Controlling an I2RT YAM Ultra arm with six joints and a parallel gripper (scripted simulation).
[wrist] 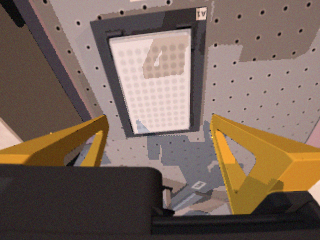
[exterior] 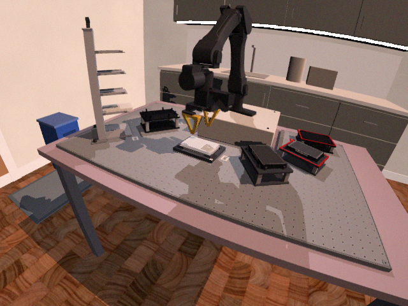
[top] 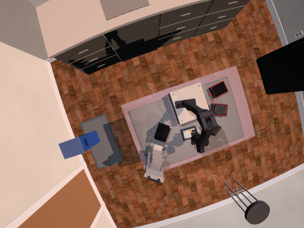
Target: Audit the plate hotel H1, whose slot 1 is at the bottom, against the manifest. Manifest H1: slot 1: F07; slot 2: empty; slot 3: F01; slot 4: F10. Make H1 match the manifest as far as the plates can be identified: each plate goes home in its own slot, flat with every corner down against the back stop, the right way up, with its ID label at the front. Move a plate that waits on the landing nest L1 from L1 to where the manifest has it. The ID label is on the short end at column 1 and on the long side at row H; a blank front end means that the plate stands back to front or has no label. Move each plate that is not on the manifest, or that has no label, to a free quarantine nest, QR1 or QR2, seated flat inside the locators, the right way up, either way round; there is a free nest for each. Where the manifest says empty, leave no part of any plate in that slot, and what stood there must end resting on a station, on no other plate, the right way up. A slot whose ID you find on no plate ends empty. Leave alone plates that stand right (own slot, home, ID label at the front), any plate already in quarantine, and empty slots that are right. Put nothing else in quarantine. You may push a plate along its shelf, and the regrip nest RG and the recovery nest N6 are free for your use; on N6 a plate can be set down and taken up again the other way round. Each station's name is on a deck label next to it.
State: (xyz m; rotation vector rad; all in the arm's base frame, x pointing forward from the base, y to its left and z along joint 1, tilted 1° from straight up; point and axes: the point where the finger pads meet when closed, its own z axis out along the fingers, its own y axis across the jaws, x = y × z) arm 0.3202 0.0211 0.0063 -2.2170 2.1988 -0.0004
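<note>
A white well plate [wrist: 152,80] [exterior: 199,148] lies flat in a low dark nest at the middle of the deck; it also shows in the top view [top: 189,133]. My gripper [exterior: 200,121] hangs open a little above the plate's near end, and its yellow fingers are clear of the plate and hold nothing. The plate hotel H1 [exterior: 99,88] stands at the deck's left corner with its shelves one above the other. A pale plate [exterior: 117,106] seems to lie on the bottom shelf; the upper shelves look thin and bare from here.
Two red-rimmed nests stand at the right: the nearer one [exterior: 305,150] holds a dark plate, and the farther one [exterior: 316,137] looks empty. A raised black nest [exterior: 266,159] carries a dark plate. Another raised black nest [exterior: 159,118] stands near the hotel. The arm's beige pedestal [exterior: 240,126] is behind the gripper.
</note>
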